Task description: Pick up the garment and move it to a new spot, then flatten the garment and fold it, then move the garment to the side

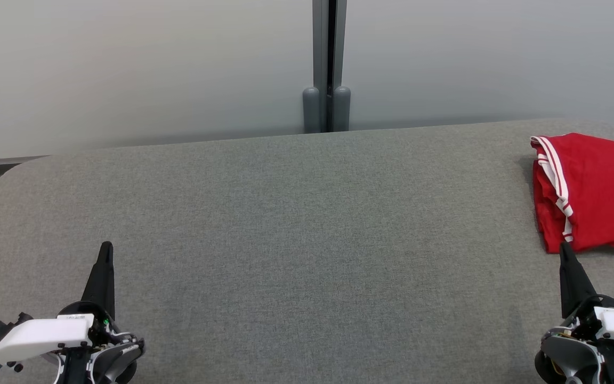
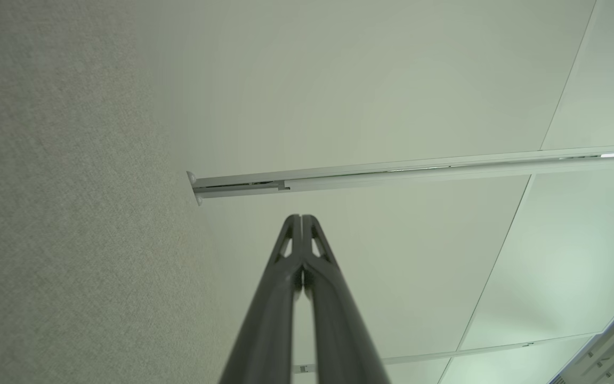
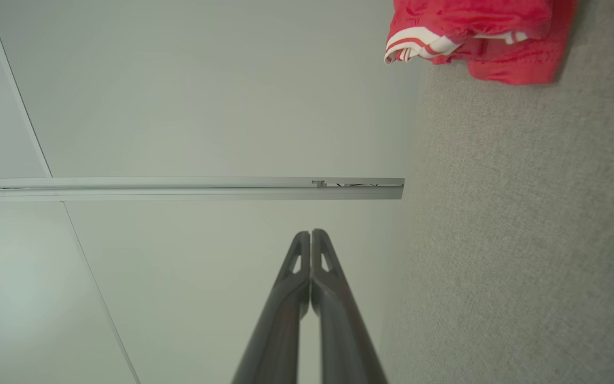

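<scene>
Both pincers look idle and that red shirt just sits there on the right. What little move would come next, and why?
Probably the right pincer opens and eases forward to the garment: it lies folded on the grey surface just beyond that shut, empty tip, far from the left pincer.

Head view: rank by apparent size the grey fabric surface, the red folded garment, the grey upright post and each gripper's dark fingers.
1. grey fabric surface
2. red folded garment, partly cut by the frame edge
3. grey upright post
4. dark fingers of the left gripper and right gripper: alike, so tied
</scene>
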{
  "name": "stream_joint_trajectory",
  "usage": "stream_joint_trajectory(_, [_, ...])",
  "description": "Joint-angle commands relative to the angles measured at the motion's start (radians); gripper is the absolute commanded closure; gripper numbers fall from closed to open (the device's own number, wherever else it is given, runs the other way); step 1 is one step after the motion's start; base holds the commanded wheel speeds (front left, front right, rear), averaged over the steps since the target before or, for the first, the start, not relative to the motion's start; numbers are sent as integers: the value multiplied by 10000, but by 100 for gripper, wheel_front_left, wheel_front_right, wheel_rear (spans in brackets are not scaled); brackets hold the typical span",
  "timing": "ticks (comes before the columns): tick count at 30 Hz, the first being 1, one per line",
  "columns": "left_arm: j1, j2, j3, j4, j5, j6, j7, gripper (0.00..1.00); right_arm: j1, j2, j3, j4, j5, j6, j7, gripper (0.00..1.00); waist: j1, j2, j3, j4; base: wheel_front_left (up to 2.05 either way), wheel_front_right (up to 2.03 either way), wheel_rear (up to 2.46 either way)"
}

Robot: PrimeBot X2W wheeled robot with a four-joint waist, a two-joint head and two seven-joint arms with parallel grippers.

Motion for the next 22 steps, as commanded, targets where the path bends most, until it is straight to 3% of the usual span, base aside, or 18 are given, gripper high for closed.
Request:
stream_joint_trajectory(1, [-132, 19, 44, 15, 21, -45, 22, 100, -111, -19, -18, 19, -49, 4, 40, 100, 0, 0, 0, 0, 0, 0, 0])
stream_joint_trajectory(22, [-133, 15, 50, 15, 21, -45, 25, 100, -114, -2, -38, 20, -66, 4, 63, 100, 0, 0, 0, 0, 0, 0, 0])
